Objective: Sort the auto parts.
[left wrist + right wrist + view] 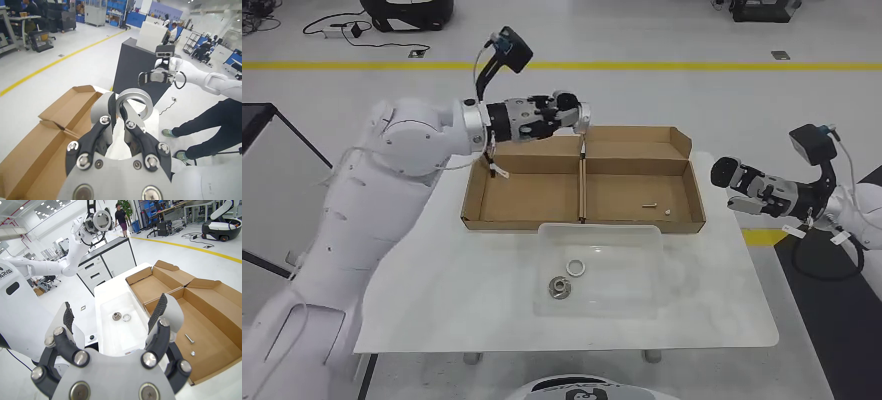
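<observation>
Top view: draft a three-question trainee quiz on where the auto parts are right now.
1. True or false: the left pincer is shut on a metal ring.
2. Fill in: the clear bin holds ___ parts.
3. The bolt lies in: A) the clear bin; B) the cardboard box, right compartment; C) the left pincer.
Key: 1 true; 2 two; 3 B.

A pale glossy floor (662, 35) carries a yellow line (642, 66). A cabinet (105, 264) with white drawers stands nearby, and ceiling lights (47, 204) glow overhead.
</observation>
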Motion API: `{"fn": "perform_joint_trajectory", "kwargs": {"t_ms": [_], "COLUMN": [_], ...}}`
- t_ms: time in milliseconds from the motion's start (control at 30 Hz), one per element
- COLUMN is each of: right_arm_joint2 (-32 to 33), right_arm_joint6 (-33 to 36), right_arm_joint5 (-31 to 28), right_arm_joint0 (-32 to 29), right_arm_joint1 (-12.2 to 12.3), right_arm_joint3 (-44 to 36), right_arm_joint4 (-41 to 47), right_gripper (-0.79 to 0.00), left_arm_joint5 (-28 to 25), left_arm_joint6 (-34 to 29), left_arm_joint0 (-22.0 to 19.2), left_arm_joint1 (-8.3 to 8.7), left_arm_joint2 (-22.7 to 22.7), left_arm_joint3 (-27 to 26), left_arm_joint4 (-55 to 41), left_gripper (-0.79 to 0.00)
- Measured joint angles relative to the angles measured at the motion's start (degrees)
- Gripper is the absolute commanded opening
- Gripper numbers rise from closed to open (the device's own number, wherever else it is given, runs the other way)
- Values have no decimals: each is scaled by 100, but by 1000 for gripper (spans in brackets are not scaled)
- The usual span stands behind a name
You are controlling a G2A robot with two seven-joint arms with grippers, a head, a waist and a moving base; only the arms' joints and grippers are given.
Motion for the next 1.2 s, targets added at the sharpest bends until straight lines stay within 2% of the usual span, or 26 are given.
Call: {"fn": "perform_joint_trajectory", "kwargs": {"t_ms": [267, 533, 867, 1200], "right_arm_joint2": [0, 0, 0, 0], "right_arm_joint6": [0, 0, 0, 0], "right_arm_joint5": [0, 0, 0, 0], "right_arm_joint0": [0, 0, 0, 0], "right_arm_joint1": [0, 0, 0, 0], "right_arm_joint3": [0, 0, 0, 0], "right_arm_joint4": [0, 0, 0, 0], "right_gripper": [0, 0, 0, 0], "left_arm_joint5": [321, 769, 906, 1082], "left_arm_joint6": [-197, -108, 115, 288], "left_arm_joint0": [-375, -517, -862, -1033], "left_arm_joint1": [-182, -455, -960, -1578], "left_arm_joint2": [789, 1582, 2616, 3272], "left_arm_joint3": [562, 1078, 2305, 3556], "left_arm_joint4": [1377, 2163, 3341, 3769], "left_gripper": [-785, -785, -785, -785]}}
